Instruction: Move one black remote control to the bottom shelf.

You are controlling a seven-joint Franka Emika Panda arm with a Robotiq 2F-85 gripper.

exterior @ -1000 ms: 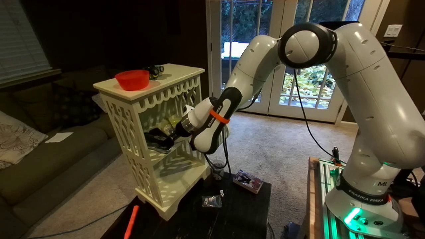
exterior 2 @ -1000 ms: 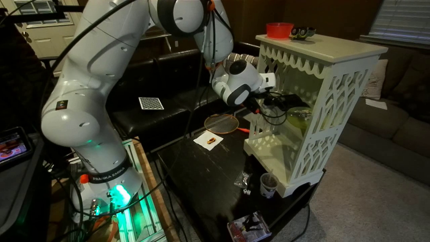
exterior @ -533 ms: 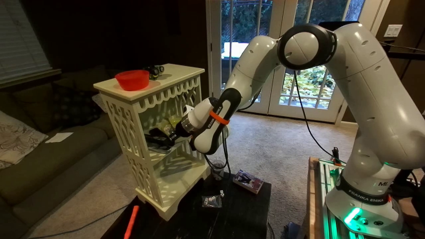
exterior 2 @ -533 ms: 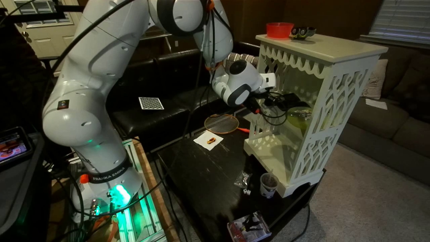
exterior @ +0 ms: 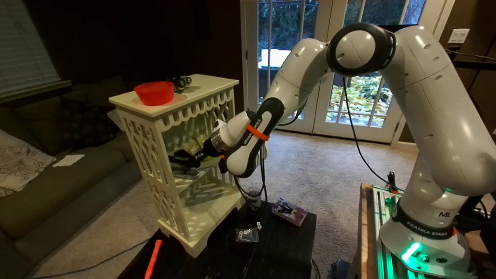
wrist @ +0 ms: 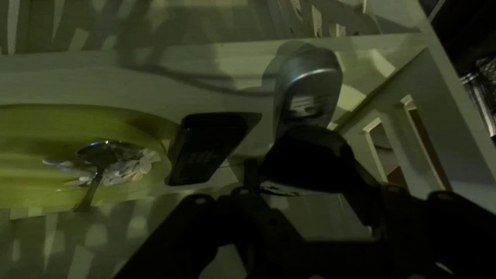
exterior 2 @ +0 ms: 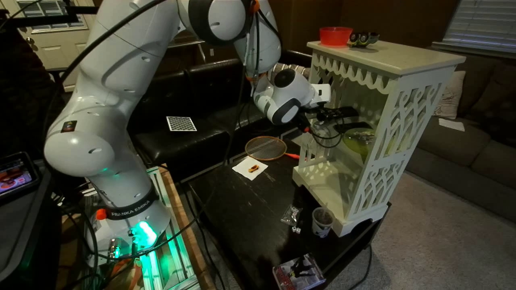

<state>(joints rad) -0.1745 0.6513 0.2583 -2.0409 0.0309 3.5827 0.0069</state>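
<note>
My gripper (wrist: 310, 170) is shut on a black remote control (wrist: 306, 157), with a finger on either side of it; the remote's far end points away into the rack. In both exterior views this remote (exterior: 183, 157) (exterior 2: 347, 112) hangs just above the rack's middle board. Another black remote (wrist: 209, 143) lies on that board, beside the green bowl, and shows in an exterior view too (exterior 2: 353, 127). The bottom shelf (exterior: 209, 203) (exterior 2: 328, 181) lies one level below the gripper (exterior: 197, 157), in the cream-white rack.
A grey remote (wrist: 310, 87) lies on the middle board near the lattice side. The green bowl (exterior 2: 356, 141) there holds a spoon. A red bowl (exterior: 154, 93) and toy car (exterior 2: 363, 39) top the rack. On the black table stand a cup (exterior 2: 322, 222) and book (exterior 2: 299, 272).
The jaws have closed on the black remote. The gripper has lifted it slightly, and a gap now shows between it and the remotes lying on the middle board.
</note>
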